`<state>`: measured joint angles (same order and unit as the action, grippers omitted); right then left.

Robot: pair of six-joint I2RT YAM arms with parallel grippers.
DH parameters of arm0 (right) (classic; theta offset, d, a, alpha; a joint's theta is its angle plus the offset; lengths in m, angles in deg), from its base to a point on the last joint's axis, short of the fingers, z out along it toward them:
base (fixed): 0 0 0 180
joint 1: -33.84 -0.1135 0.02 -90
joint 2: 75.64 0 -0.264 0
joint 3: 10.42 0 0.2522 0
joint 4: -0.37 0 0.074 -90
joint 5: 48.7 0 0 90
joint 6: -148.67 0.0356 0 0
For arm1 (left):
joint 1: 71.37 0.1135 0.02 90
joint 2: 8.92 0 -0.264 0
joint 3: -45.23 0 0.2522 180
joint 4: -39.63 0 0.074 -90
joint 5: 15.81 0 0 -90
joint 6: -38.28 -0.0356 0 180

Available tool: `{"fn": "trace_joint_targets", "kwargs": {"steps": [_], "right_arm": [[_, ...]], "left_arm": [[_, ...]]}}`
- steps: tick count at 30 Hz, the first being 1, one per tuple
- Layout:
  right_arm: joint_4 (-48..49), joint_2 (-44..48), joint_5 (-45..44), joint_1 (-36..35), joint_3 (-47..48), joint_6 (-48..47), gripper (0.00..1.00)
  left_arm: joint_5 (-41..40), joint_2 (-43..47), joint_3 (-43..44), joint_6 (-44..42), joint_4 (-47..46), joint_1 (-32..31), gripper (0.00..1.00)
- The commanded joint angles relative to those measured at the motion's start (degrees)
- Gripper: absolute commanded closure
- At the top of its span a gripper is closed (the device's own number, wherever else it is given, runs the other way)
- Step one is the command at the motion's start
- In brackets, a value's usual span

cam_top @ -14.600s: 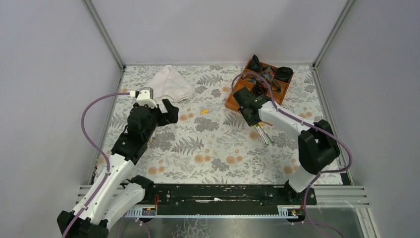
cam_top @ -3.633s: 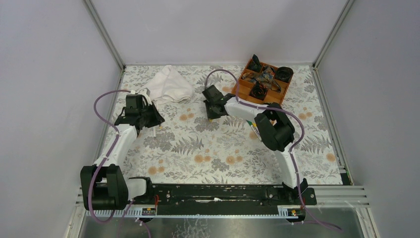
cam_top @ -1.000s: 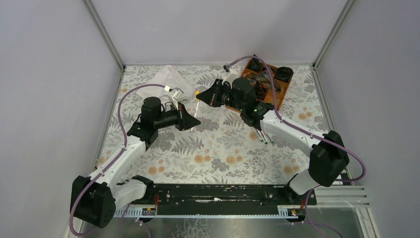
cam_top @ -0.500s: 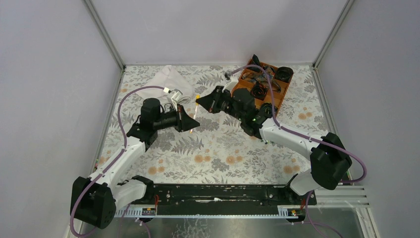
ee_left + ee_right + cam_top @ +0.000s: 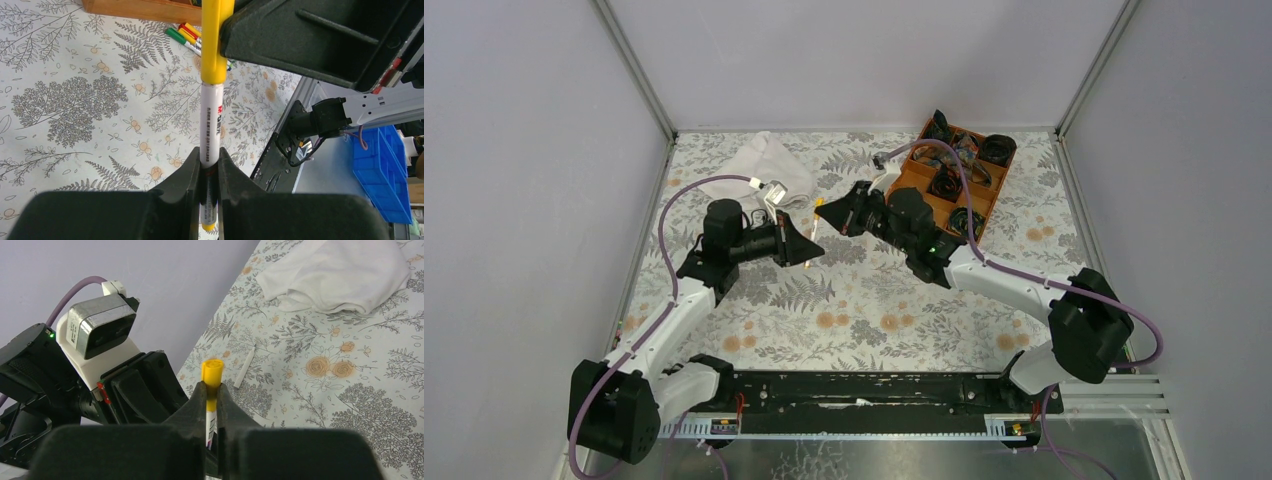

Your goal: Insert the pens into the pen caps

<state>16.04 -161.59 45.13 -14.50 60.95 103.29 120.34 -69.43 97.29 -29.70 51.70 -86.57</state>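
A white-barrelled pen [image 5: 210, 120] stands between my left gripper's [image 5: 209, 152] fingers, which are shut on its lower barrel. A yellow pen cap [image 5: 216, 45] sits over the pen's top end, touching the barrel. My right gripper [image 5: 212, 387] is shut on that yellow cap [image 5: 212, 371], with the white barrel showing just below it. In the top view both grippers meet above the table's middle, the left gripper [image 5: 807, 250] just below the right gripper [image 5: 826, 213]. Four capped pens [image 5: 186, 36], one green, two yellow and one red, lie together on the table.
An orange compartment tray [image 5: 904, 180] with black coiled bands stands at the back right. A white cloth [image 5: 764, 165] lies at the back left. A thin white stick [image 5: 245, 367] lies on the flowered table near the cloth. Grey walls close the sides.
My right gripper has come up and left with the yellow cap, closing the gap to the left gripper. The pen's end now sits inside the cap.
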Motion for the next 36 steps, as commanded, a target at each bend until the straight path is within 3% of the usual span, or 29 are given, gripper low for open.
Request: {"fn": "trace_joint_targets", "kwargs": {"steps": [1,4,7,10,15,19,25,36], "right_arm": [[-7.1,3.2,4.0,-3.3,0.3,-2.9,0.8],[-10.2,4.8,4.0,-1.3,2.7,-5.8,0.5],[-11.1,5.5,6.7,2.0,5.0,-6.8,0.32],[-11.2,4.5,11.9,5.4,8.0,-6.7,0.23],[-7.2,0.2,19.2,9.0,11.9,-2.7,0.2],[-3.2,-3.4,22.2,9.1,13.8,0.0,0.22],[-1.4,-8.0,25.2,9.1,16.6,1.3,0.33],[2.9,-10.9,30.9,9.2,15.1,3.3,0.8]], "left_arm": [[-2.2,1.0,0.7,0.6,-8.4,1.1,1.0],[-2.0,1.1,0.6,0.6,-8.4,1.1,1.0],[-1.7,1.3,0.4,0.6,-8.3,1.1,1.0],[-1.7,1.5,0.5,0.4,-8.2,1.1,1.0],[-1.8,1.9,0.4,0.2,-8.0,1.1,1.0],[-1.8,1.9,0.4,0.1,-7.8,1.1,1.0],[-1.4,2.0,0.5,0.0,-7.9,1.1,1.0],[-1.6,1.8,0.8,-0.2,-7.5,1.1,1.0]]}}
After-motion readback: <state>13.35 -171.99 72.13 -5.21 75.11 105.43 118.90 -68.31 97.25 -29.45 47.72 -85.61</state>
